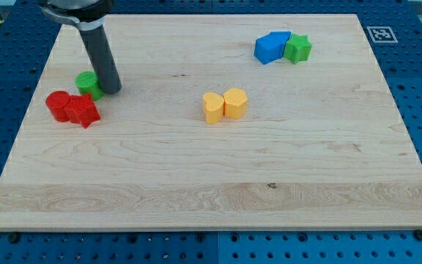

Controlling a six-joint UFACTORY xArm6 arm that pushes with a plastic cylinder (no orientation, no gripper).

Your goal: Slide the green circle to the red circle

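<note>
The green circle (87, 83) sits near the view's left edge of the wooden board, just above and right of the red circle (58, 104), with a small gap between them. A red star-shaped block (83, 111) touches the red circle on its right side. My tip (111, 89) stands on the board directly at the green circle's right side, touching or almost touching it. The dark rod rises from there toward the view's top left.
Two yellow blocks (224, 105) sit together at the board's middle. Blue blocks (271, 47) and a green star-shaped block (297, 48) cluster at the view's top right. The board (211, 183) lies on a blue perforated table.
</note>
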